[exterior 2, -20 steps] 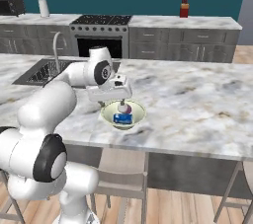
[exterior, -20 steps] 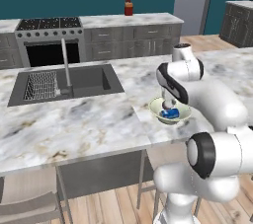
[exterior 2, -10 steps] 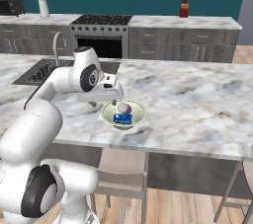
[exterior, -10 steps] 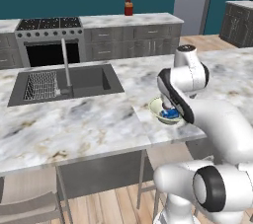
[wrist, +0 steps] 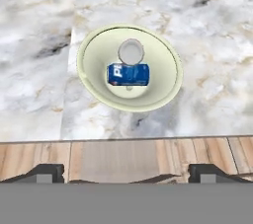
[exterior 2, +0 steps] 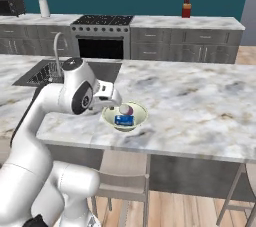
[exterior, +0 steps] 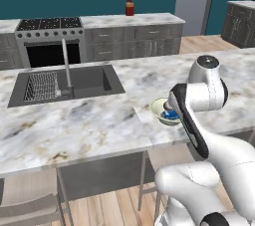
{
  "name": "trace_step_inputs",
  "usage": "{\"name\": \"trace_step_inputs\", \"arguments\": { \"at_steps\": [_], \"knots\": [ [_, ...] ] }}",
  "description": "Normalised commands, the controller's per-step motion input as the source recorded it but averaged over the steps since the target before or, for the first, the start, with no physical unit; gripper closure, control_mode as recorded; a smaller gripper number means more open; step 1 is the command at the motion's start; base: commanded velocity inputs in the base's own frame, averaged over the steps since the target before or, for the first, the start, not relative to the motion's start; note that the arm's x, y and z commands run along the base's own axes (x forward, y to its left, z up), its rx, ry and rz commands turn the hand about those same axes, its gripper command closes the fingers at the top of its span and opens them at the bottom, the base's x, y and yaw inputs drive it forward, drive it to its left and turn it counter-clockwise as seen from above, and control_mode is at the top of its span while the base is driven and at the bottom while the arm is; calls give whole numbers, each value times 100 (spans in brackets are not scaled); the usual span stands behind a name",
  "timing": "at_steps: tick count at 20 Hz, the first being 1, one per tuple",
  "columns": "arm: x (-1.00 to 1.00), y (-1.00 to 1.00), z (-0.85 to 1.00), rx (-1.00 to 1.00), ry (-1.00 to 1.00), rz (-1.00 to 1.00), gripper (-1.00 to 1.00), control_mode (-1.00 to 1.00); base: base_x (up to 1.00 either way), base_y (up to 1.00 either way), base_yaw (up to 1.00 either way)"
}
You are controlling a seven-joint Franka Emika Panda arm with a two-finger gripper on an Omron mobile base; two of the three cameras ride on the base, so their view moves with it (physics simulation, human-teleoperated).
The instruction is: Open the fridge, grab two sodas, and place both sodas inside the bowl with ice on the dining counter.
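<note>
The pale cream-green bowl (wrist: pixel 167 56) sits on the marbled dining counter (wrist: pixel 212 16) near its front edge. Inside it a blue soda (wrist: pixel 128 74) lies on its side. A second soda (wrist: pixel 131 51) stands on end behind it, pale round top up. I cannot make out the ice. My gripper (wrist: pixel 128 171) hangs open and empty above the counter's edge, just short of the bowl. From the right base view the bowl (exterior 2: pixel 137 121) holds the blue soda (exterior 2: pixel 124 120), with the gripper (exterior 2: pixel 111 100) beside its left rim. The bowl (exterior: pixel 158 106) is half hidden by my arm. The fridge is out of view.
A dark sink (exterior: pixel 64 86) with a tall faucet (exterior: pixel 64 63) is set into the counter to the left. Behind stand a stove (exterior: pixel 50 23) and grey cabinets with a red bottle (exterior: pixel 129 7). Stools (exterior 2: pixel 120 191) stand under the counter's front edge.
The hand has drawn back from over the bowl toward the counter's near edge, still open. Both sodas lie unmoved in the bowl.
</note>
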Motion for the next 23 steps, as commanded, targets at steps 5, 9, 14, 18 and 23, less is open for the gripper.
{"name": "trace_step_inputs", "arguments": {
  "at_steps": [5, 9, 14, 18, 23],
  "knots": [
    [-2, 5, 13, 6, -27, 4, -100, -100, 0, 0, 0],
    [0, 5, 17, 6, -22, 4, -100, -100, 0, 0, 0],
    [-16, 0, 32, 2, -10, 0, -100, -100, 0, 0, 0],
    [-33, 0, 36, 0, 0, 0, -100, -100, 0, 0, 0],
    [-51, 0, 31, 0, 0, 0, -100, -100, 0, 0, 0]
  ]
}}
